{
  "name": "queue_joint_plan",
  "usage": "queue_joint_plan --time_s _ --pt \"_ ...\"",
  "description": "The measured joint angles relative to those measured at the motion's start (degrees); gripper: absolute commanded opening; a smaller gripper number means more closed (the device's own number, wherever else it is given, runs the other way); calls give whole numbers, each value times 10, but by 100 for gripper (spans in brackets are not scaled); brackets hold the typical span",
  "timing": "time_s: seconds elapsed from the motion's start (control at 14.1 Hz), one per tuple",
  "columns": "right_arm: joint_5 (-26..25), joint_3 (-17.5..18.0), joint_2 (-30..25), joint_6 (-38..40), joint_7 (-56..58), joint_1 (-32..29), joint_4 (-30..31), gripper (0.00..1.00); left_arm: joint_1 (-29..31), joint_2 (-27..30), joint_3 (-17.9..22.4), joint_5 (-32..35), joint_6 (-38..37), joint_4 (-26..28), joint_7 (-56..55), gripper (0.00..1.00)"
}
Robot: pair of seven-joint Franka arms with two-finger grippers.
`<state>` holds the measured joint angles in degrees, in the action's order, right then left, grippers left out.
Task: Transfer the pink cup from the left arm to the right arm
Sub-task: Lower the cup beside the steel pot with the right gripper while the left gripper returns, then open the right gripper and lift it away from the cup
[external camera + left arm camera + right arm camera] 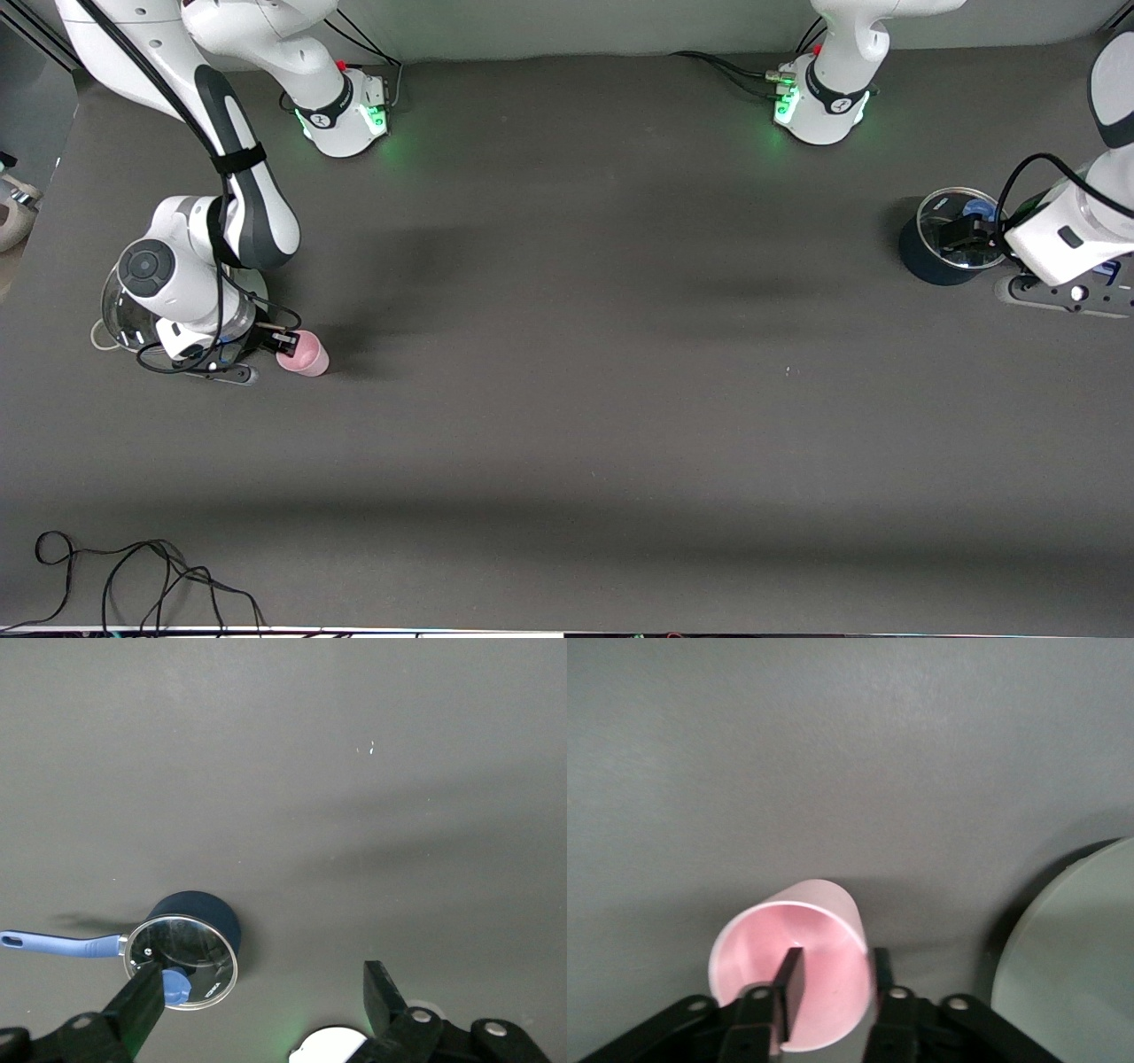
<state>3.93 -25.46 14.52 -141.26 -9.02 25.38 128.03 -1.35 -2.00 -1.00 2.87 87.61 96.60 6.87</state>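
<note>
right hand [830,979] is opening around the cup's [793,979] wall, left hand [257,992] spread over the pot [190,939]; I'd let go slowly so it stays upright.

Dark grey table [567,354]: pink cup [304,354], lidded blue saucepan [948,239], loose cable [133,576].
</note>
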Motion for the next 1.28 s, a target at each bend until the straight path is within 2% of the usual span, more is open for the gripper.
queue_joint_plan --time_s 0.28,0.64,1.0,1.28 --pt "1 0 -64 90 0 10 -32 100 -3 2 -2 -17 10 -8 -52 100" --pt "0 -1 -136 281 0 17 -150 100 -5 -13 -3 -21 14 -38 -76 100" --pt "-23 -4 -149 449 0 17 -283 100 -5 -33 0 -26 14 -63 -77 100" --pt "-36 -20 -149 503 1 15 -339 100 -13 -33 0 -28 13 -64 -78 100"
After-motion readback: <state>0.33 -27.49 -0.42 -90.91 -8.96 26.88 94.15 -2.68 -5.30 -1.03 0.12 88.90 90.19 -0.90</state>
